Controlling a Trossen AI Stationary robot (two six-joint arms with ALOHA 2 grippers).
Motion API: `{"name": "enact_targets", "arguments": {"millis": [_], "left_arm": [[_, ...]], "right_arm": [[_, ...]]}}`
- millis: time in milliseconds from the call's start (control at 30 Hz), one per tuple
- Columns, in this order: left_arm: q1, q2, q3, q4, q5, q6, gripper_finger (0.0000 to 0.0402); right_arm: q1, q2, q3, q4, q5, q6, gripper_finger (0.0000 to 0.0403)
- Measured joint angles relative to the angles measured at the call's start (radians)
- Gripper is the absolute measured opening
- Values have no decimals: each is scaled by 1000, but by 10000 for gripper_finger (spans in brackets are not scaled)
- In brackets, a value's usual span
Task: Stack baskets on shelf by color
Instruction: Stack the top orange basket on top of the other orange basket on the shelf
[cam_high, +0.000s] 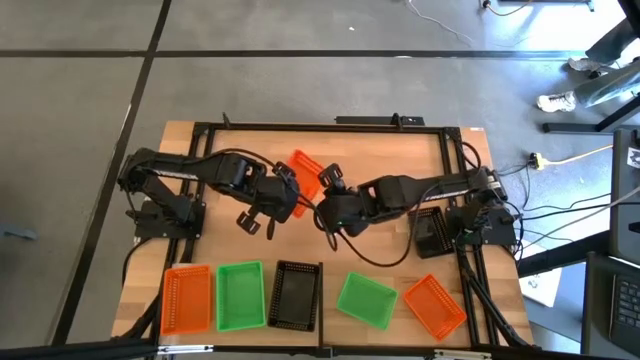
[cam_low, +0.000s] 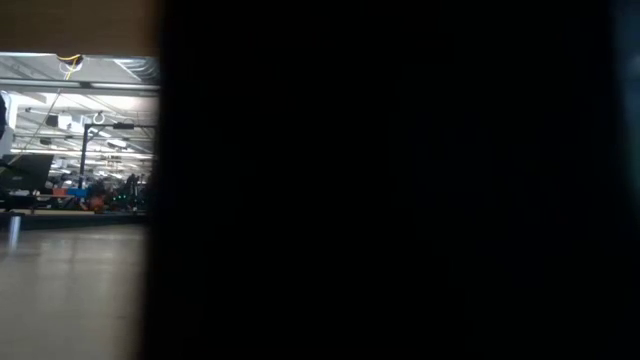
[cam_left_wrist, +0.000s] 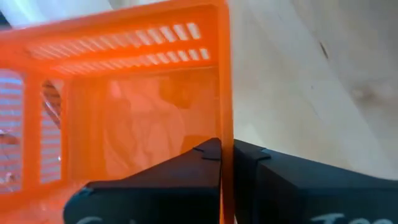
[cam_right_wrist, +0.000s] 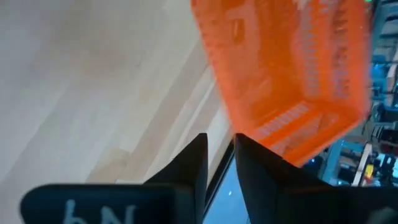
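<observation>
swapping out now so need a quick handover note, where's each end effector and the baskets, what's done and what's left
Left end effector: shut on the wall of an orange perforated plastic basket, held tilted over mid-table.
Right end effector: near that same basket; nearly closed, apparently holding nothing.
Front edge of the pale wooden table, from the left arm's side: orange basket, green basket, black basket in a neat row; then green basket and orange basket lying askew.
Done: one basket lifted.
Left: place it and sort the two askew ones by colour.
The low view is blocked.
</observation>
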Motion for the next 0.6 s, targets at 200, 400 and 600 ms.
{"name": "enact_targets", "arguments": {"millis": [200,400,600], "left_arm": [[-14,-1,1,-17,9,-76,0],[-40,-55,1,-33,-4,-159,0],[-61,-136,1,-48,-32,-274,0]], "right_arm": [[26,0,116,-52,1,37,84],[40,-1,245,-187,0,156,84],[42,-1,344,-314,-7,243,84]]}}
